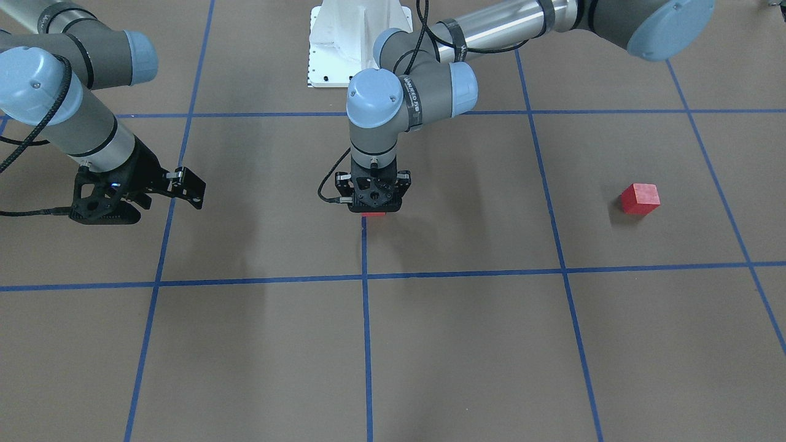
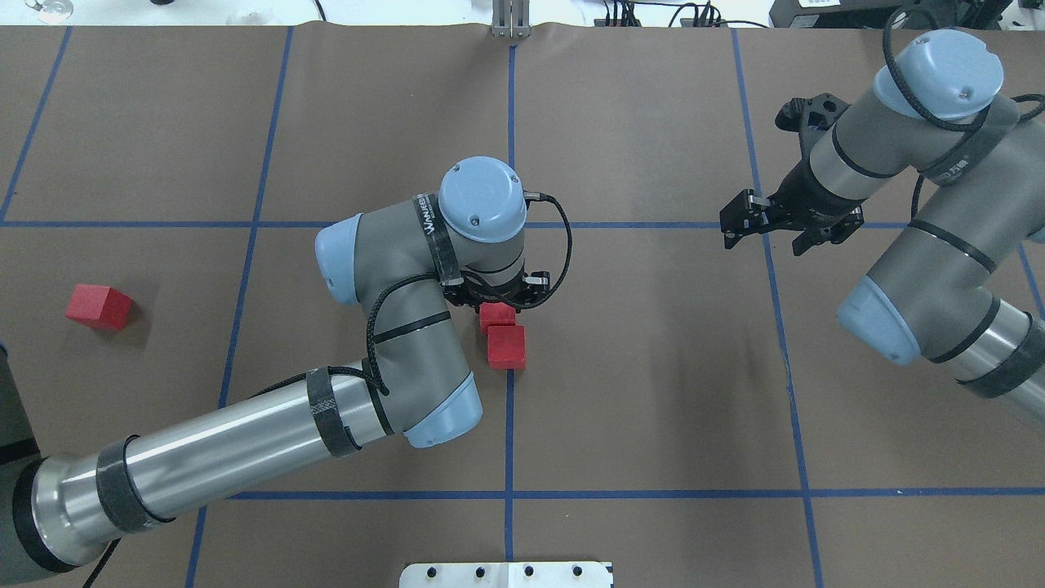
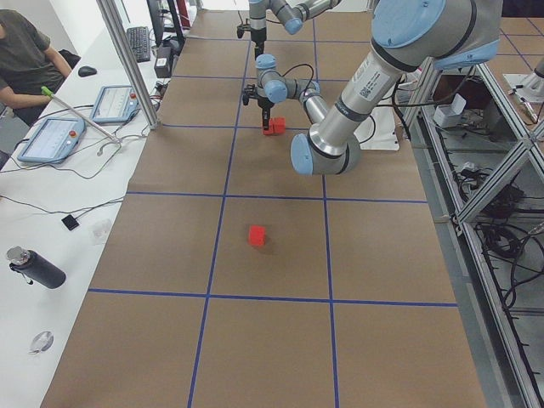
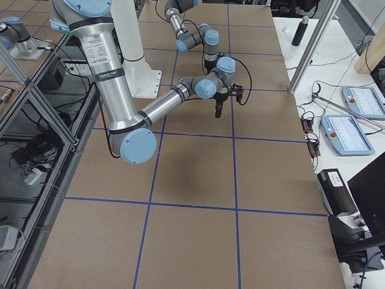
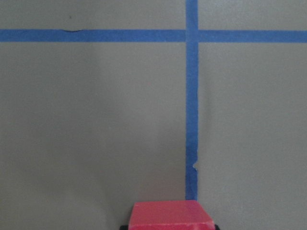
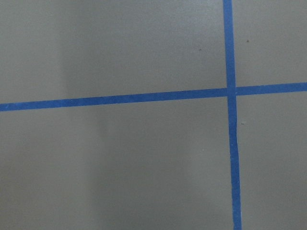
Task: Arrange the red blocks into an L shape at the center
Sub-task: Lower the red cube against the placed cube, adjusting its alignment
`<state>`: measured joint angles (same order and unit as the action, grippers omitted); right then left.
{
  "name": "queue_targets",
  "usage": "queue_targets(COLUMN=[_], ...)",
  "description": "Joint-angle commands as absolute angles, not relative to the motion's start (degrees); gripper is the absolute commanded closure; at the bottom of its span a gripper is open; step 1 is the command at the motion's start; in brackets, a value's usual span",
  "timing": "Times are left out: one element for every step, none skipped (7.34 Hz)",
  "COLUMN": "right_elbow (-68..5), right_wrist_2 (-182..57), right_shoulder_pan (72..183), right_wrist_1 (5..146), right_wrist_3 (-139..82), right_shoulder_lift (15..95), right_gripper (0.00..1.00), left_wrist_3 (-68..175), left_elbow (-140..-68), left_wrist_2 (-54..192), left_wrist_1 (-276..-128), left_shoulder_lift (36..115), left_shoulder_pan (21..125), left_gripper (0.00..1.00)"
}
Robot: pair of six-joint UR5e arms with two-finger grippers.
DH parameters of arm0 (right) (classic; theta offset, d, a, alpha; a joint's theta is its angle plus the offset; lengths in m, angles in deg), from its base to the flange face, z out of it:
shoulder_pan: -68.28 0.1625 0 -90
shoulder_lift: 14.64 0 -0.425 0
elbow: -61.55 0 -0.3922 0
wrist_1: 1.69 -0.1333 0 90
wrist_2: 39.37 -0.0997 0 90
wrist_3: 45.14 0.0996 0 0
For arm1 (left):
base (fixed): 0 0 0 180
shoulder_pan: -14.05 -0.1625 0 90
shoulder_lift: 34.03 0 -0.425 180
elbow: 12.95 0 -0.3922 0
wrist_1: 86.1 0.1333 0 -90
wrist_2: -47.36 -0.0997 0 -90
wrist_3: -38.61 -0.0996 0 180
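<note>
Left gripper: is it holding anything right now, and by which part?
The left gripper appears clamped on a red block by two opposite sides; the right gripper holds nothing.

Two red cubes [image 2: 506, 347] together at centre, third cube [image 2: 99, 306] well apart

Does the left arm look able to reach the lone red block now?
Probably yes: the lone red block lies on that arm's side with nothing between, but the left claw appears shut on a centre block and must release first.
</note>
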<state>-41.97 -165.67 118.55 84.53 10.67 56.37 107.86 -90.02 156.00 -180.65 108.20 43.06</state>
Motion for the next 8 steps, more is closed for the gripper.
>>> queue_targets(right_elbow=[-41.98,-41.90,-41.90,-41.81,-41.81,-41.81,-41.81,-41.72], right_wrist_2=[-165.67,-165.67,-165.67,-165.67,-165.67,-165.67,-165.67,-165.59], right_shoulder_pan=[118.55,118.55,118.55,118.55,118.46,118.46,118.37,117.94], right_wrist_1=[84.53,84.53,84.53,84.53,84.53,84.53,84.53,84.53], right_wrist_3=[10.67,10.67,10.67,10.67,10.67,10.67,10.67,10.67], right_shoulder_lift=[56.37,56.37,56.37,56.37,56.37,56.37,56.37,56.28], right_gripper=[0.00,0.00,0.00,0.00,0.00,0.00,0.00,0.00], left_wrist_3=[107.86,108.04,108.56,108.57,108.57,108.57,108.39,108.39], left_elbow=[-90.03,-89.94,-89.94,-89.94,-89.94,-89.94,-89.94,-89.94], left_wrist_2=[155.99,155.99,155.90,155.90,155.90,155.90,155.90,155.90], left_wrist_1=[-180.58,-180.58,-180.67,-180.67,-180.67,-180.67,-180.84,-180.84], left_shoulder_lift=[108.36,108.27,108.27,108.18,108.18,108.18,108.09,108.09], left_shoulder_pan=[42.97,42.80,42.27,42.09,42.09,42.09,42.09,42.00], left_gripper=[1.00,1.00,1.00,1.00,1.00,0.77,0.38,0.00])
